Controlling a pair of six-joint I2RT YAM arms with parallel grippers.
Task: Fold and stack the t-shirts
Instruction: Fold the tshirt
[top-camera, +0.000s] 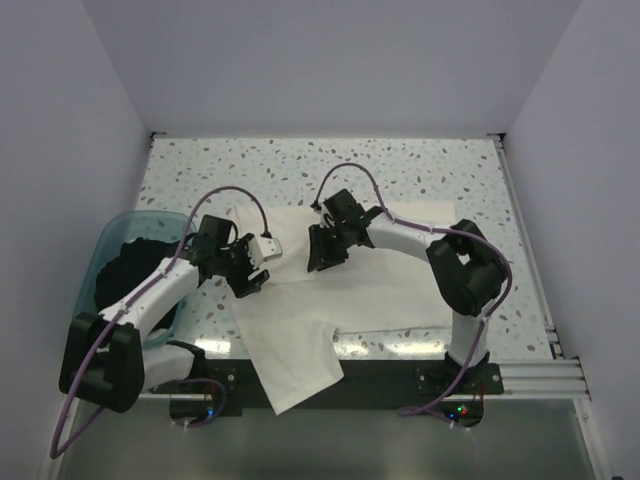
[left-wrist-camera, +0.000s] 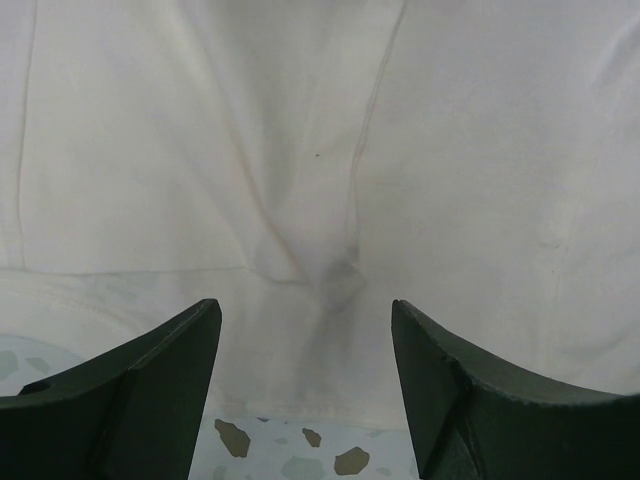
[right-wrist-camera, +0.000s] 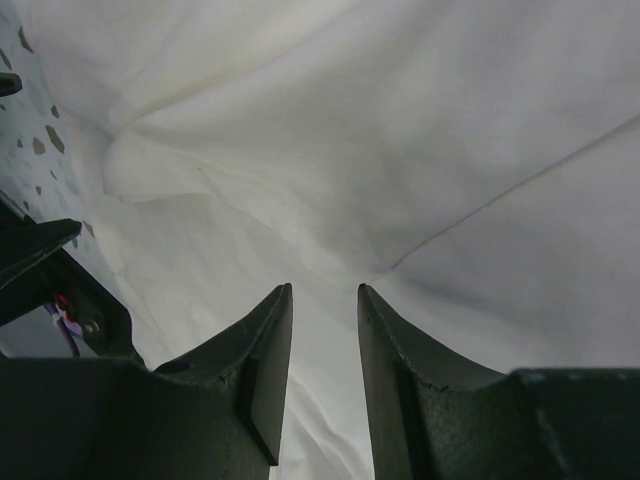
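**Worktop** (top-camera: 420, 165): A speckled surface carries the cloth. The near edge is a hazard: cloth hanging past it has no support.

**White t-shirt** (top-camera: 340, 290): It lies spread and creased across the middle of the worktop. One portion hangs over the near edge, left of centre. If the shirt is pulled toward that edge, the overhang is likely to drag more cloth off. The printed side is not visible.

**Teal tub** (top-camera: 110, 235): It stands at the left edge, close behind the left arm. A wide swing of that arm could knock it.

**Black t-shirt** (top-camera: 125, 265): It lies bundled inside the tub and is untouched, so stacking is judged to be far off.

**Left gripper** (top-camera: 250, 268): The jaws are seen spread wide in the left wrist view (left-wrist-camera: 305, 310), with nothing between them. They are poised over the white t-shirt (left-wrist-camera: 450, 180) just inside its hem, with bare worktop beyond. If they are closed here, only the top layer may be caught, or the hem may be missed entirely.

**Right gripper** (top-camera: 325, 255): The jaws are parted narrowly (right-wrist-camera: 322, 290), and no fold is seen between them. They are held low over wrinkled cloth (right-wrist-camera: 400, 130). A gap this small may slide over the fabric instead of pinching it. The two grippers are near each other, so a contact between them is possible during a fold.
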